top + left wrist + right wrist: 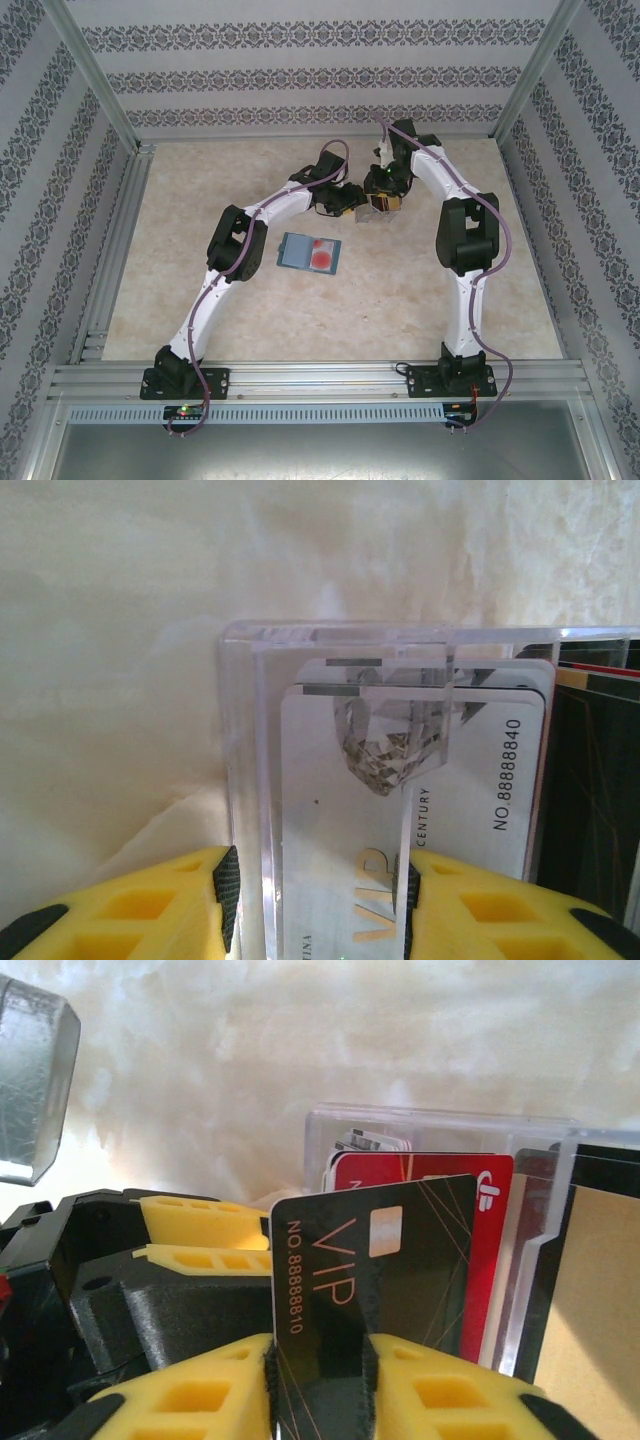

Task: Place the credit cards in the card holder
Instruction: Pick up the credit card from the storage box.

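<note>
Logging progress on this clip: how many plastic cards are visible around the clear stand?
4: a black VIP card just beyond the right gripper's open fingers, a red card and two pale cards standing in the clear plastic stand. More may be hidden.

Black card [400, 1260] reads VIP; silver card [470, 780] VIP, NO.88888840.

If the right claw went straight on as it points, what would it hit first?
Probably the black card just beyond its open fingers, then the clear card stand, where a red card stands; depth is unclear.
</note>
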`<move>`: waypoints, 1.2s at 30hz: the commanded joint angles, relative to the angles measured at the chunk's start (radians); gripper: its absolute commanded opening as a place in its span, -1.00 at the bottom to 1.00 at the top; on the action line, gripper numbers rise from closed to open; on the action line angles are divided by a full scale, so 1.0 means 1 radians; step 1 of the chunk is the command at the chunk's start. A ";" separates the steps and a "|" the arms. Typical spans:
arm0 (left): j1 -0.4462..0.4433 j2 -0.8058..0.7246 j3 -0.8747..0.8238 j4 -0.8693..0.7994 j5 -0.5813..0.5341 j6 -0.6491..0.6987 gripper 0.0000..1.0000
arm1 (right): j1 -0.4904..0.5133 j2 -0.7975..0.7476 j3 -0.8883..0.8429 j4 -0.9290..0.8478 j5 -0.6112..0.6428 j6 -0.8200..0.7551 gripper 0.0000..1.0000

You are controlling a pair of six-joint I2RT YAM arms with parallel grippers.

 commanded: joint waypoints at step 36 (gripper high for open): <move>-0.015 0.013 -0.004 -0.126 -0.029 -0.011 -0.06 | -0.112 -0.192 -0.138 0.038 -0.137 0.005 -0.99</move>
